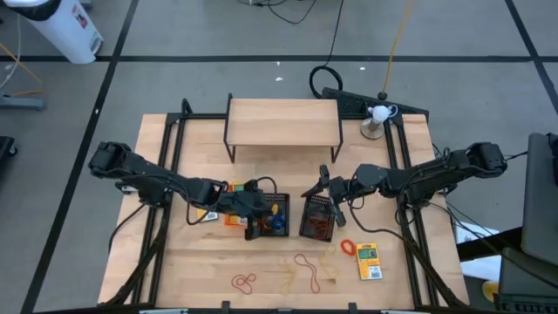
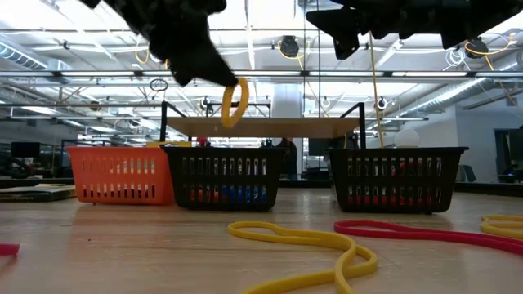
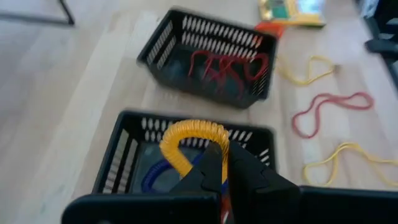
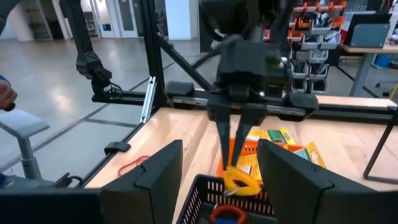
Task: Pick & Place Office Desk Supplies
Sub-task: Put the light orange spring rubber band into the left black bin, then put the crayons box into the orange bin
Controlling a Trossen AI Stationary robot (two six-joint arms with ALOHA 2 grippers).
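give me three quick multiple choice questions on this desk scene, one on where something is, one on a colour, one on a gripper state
1. Where does the yellow rubber band hang?
A. over the middle black bin
B. on the wooden shelf
C. in the orange bin

2. What colour are the bands in the other black bin?
A. blue
B. red
C. tan

3. How is the left tool?
A. wide open
B. shut on the yellow rubber band
C. out of view

Answers:
1 A, the left wrist view shows the band above that bin.
2 B, red loops lie inside.
3 B, its fingers pinch the band; the right tool waits open nearby.
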